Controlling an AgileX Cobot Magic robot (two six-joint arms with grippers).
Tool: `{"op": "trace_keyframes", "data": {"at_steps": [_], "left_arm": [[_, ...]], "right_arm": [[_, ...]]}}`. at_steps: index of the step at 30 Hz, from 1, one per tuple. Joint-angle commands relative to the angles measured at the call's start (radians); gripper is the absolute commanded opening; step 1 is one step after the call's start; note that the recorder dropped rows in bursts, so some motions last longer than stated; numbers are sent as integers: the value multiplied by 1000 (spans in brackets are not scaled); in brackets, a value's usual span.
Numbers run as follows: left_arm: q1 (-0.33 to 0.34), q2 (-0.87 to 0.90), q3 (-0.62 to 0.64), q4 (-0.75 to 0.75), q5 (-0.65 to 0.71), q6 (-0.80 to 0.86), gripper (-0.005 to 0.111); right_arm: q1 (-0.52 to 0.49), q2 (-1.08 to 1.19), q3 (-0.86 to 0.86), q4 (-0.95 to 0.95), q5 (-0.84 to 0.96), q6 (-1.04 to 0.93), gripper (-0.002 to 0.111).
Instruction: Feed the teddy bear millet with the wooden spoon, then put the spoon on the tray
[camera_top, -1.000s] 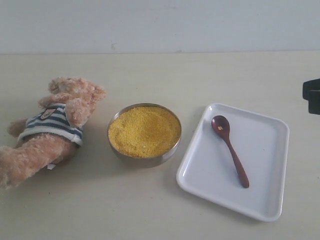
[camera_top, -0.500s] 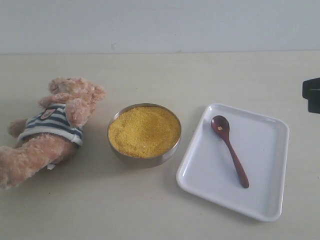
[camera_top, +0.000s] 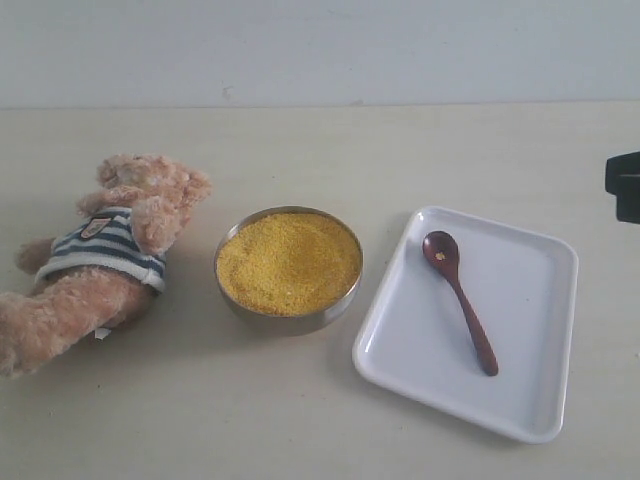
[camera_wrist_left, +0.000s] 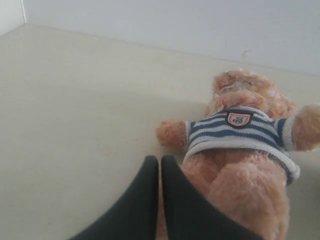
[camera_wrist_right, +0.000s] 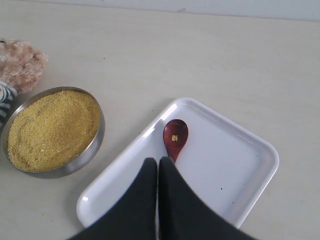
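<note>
Objects unmoved; left claw (camera_wrist_left: 159, 165), right claw (camera_wrist_right: 158, 165) closed tight, empty; smooth wooden spoon (camera_top: 460, 300) on glossy tray (camera_top: 530, 300).

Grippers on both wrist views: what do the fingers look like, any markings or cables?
Left gripper and right gripper look alike: two matte black fingers each, broad at the base, curving to narrow rounded tips. No markings, cables or separate pads show.
</note>
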Motion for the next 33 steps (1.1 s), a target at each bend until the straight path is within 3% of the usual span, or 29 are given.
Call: {"op": "trace_keyframes", "data": {"at_steps": [1, 12, 17, 24, 33], "left_arm": [[2, -3, 3, 3, -19, -10, 4], [2, -3, 3, 3, -19, -10, 4], [2, -3, 3, 3, -19, -10, 4], [2, -3, 3, 3, -19, -10, 4], [2, -3, 3, 3, -19, -10, 4]], "right_arm": [[-2, -6, 3, -3, -8, -1, 0], [-2, -6, 3, -8, -14, -6, 0], [-41, -170, 11, -93, 65, -58, 0], [-181, -578, 239, -90, -96, -54, 0], [-191, -760, 465, -87, -103, 39, 0]]}}
